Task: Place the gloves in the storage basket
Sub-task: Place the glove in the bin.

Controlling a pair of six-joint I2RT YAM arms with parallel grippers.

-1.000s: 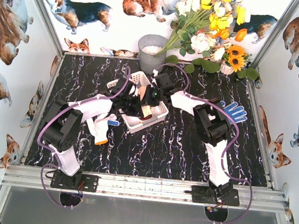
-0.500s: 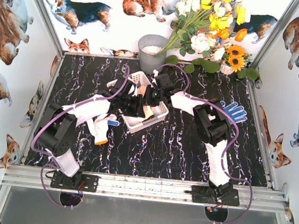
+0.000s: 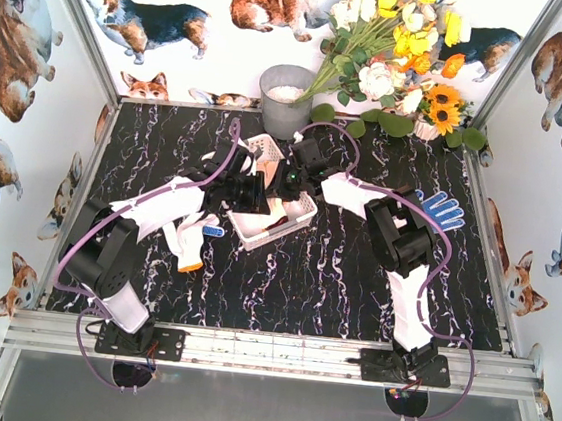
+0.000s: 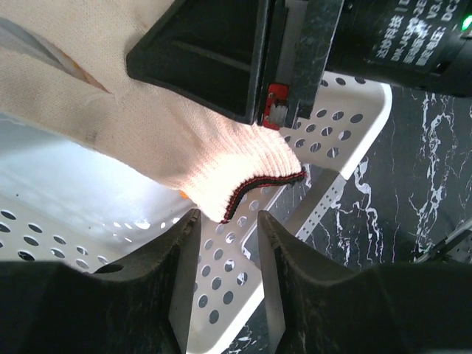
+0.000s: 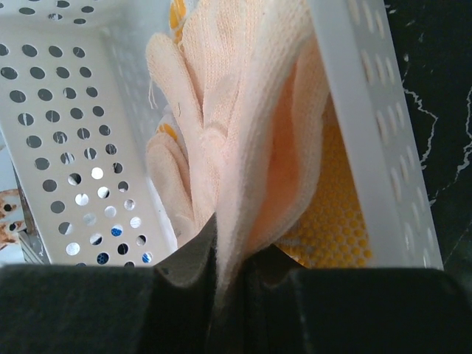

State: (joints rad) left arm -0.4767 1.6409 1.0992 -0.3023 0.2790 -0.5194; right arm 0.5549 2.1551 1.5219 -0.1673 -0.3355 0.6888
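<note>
Just above the storage basket [image 3: 258, 238], the right claw [image 5: 225, 254] was clamped on a white glove [image 5: 228, 110] hanging into the basket. The left claw [image 4: 226, 221] stood open over a dark-trimmed cuff [image 4: 254, 169] inside it. A blue-dotted glove [image 3: 440, 209] lay on the worktop [image 3: 354, 279], right of the basket.

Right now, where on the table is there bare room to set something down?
The table is bare toward the near edge, in front of the storage basket, and left of the bucket. Crowded around the basket and the white glove beside it.
</note>
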